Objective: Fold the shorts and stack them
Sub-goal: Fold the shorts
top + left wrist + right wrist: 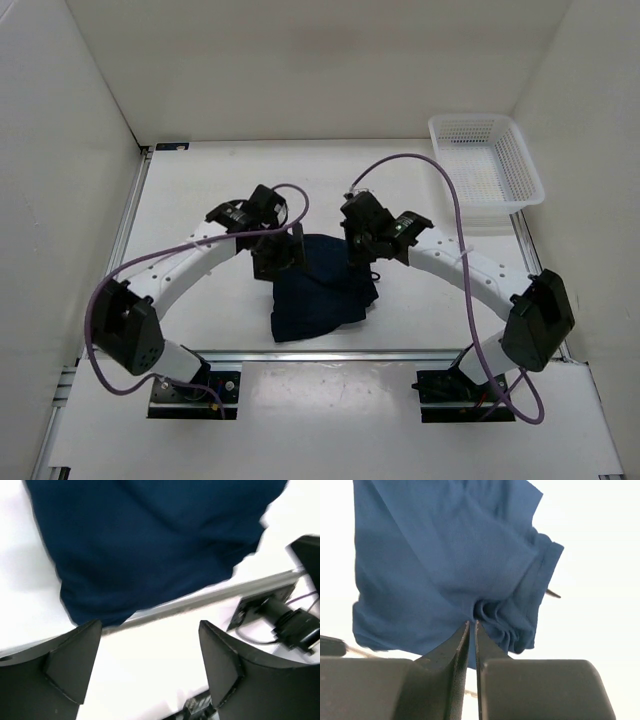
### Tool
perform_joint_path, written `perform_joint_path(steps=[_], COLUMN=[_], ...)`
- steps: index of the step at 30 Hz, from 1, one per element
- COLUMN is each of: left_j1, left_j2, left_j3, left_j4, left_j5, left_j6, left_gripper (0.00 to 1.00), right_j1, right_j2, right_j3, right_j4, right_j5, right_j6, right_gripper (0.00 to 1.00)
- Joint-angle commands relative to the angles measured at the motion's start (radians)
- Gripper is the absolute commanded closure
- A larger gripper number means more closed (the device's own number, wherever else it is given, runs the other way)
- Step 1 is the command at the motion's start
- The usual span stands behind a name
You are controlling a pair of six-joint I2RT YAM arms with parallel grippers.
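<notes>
The dark navy shorts lie crumpled on the white table between my two arms. They fill the top of the left wrist view. My left gripper is at their left edge; in the left wrist view its jaws stand wide apart and empty over bare table. My right gripper is at the shorts' upper right edge. In the right wrist view its fingers are pressed together and empty above the shorts. A thin dark drawstring end pokes out at the right.
A white mesh basket stands at the back right by the wall. White walls close in the table on three sides. The metal rail of the table's near edge runs just below the shorts, with an arm base beside it.
</notes>
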Motion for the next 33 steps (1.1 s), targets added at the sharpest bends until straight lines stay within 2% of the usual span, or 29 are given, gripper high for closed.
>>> perform_joint_path(steps=[1, 4, 8, 13, 19, 21, 22, 23, 26, 28, 33], left_j1=[0.005, 0.039, 0.091, 0.137, 0.182, 0.182, 0.182, 0.182, 0.182, 0.182, 0.182], left_j2=[0.096, 0.237, 0.409, 0.567, 0.649, 0.660, 0.660, 0.651, 0.617, 0.589, 0.578], left_j3=[0.154, 0.228, 0.327, 0.410, 0.512, 0.530, 0.541, 0.541, 0.541, 0.519, 0.510], left_j4=[-0.030, -0.018, 0.002, 0.013, 0.013, 0.004, -0.005, -0.006, -0.006, -0.006, -0.015], left_j5=[-0.069, -0.097, -0.087, -0.097, -0.097, -0.087, -0.087, -0.087, -0.087, -0.087, -0.078], left_j6=[0.050, 0.069, 0.104, 0.139, 0.187, 0.198, 0.198, 0.210, 0.219, 0.219, 0.228], left_gripper=[0.12, 0.21, 0.25, 0.25, 0.22, 0.21, 0.19, 0.17, 0.16, 0.14, 0.14], right_j1=[-0.024, -0.057, -0.145, -0.245, -0.292, -0.292, -0.303, -0.303, -0.312, -0.312, -0.312], right_j2=[0.057, 0.121, 0.210, 0.293, 0.381, 0.349, 0.324, 0.312, 0.264, 0.254, 0.295], right_j3=[0.066, 0.075, 0.052, 0.060, 0.147, 0.163, 0.173, 0.173, 0.183, 0.183, 0.183], right_j4=[-0.032, 0.032, 0.124, 0.166, 0.140, 0.129, 0.129, 0.118, 0.106, 0.097, 0.072], right_j5=[0.018, -0.020, -0.101, -0.125, -0.134, -0.143, -0.143, -0.154, -0.218, -0.278, -0.339], right_j6=[-0.046, -0.046, -0.035, -0.060, -0.086, -0.095, -0.095, -0.095, -0.095, -0.104, -0.114], right_gripper=[0.87, 0.87, 0.90, 0.93, 0.94, 0.85, 0.77, 0.64, 0.48, 0.43, 0.42])
